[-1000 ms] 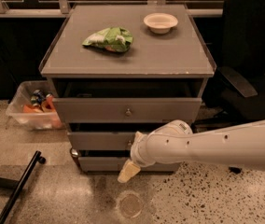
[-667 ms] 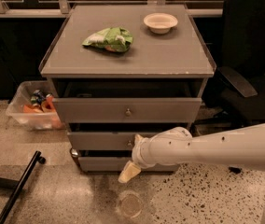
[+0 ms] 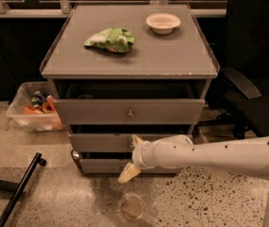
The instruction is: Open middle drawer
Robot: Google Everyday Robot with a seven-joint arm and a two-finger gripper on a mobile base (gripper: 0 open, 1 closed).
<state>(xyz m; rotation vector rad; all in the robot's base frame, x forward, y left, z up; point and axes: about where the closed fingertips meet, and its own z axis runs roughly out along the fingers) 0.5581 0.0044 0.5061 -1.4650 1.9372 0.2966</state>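
Middle drawer (image 3: pixel 99 142) is found below the counter (image 3: pixel 172 56), not yet pulled out. At its centre the pincer (image 3: pixel 129 158) is held apart, having been edged slightly leftward just now; a grasp is judged near.
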